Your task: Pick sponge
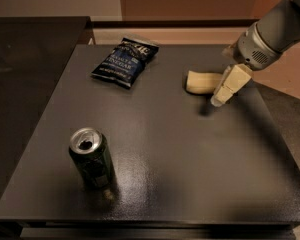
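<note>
Looking at the counter (pixel 155 184), I see the sponge (pixel 200 82) lying far right, with the gripper (pixel 219 100) tip-down just beside its right end. The gripper is spread open.

Matt foam sponge (pixel 202 82) beside plastic tool (pixel 218 100); glossy foil bag (pixel 124 60); metal can (pixel 92 159).

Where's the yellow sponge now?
In the camera view, the sponge lies far right on the table, right of the chip bag, with the gripper at its right end.
</note>
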Motion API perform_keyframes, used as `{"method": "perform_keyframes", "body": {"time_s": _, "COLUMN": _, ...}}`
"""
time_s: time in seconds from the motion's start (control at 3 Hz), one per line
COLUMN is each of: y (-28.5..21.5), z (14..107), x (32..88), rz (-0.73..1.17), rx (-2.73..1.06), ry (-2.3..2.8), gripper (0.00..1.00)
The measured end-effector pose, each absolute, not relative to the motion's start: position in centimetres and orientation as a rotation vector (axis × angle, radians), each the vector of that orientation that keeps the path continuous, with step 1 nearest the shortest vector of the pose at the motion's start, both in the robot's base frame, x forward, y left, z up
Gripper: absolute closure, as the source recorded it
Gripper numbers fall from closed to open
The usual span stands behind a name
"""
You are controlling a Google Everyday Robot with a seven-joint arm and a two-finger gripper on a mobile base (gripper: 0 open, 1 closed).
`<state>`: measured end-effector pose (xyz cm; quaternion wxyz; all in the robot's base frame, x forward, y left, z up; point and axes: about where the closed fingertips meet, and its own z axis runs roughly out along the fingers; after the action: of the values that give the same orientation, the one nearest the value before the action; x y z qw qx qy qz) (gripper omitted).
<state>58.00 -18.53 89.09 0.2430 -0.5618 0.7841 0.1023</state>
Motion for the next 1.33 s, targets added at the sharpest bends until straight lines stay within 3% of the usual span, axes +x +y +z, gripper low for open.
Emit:
{"method": "perform_keyframes", "body": {"time_s": 1.0, "y": -15.4, "z": 84.3, "x": 60.8, "rz": 0.485, "rx": -1.516, "ry": 2.101, "gripper": 0.0}}
{"method": "perform_keyframes", "body": {"time_s": 1.33, "y": -14.9, "z": 84.1, "x": 61.3, "rz": 0.549, "rx": -1.495, "ry": 2.07, "gripper": 0.18}}
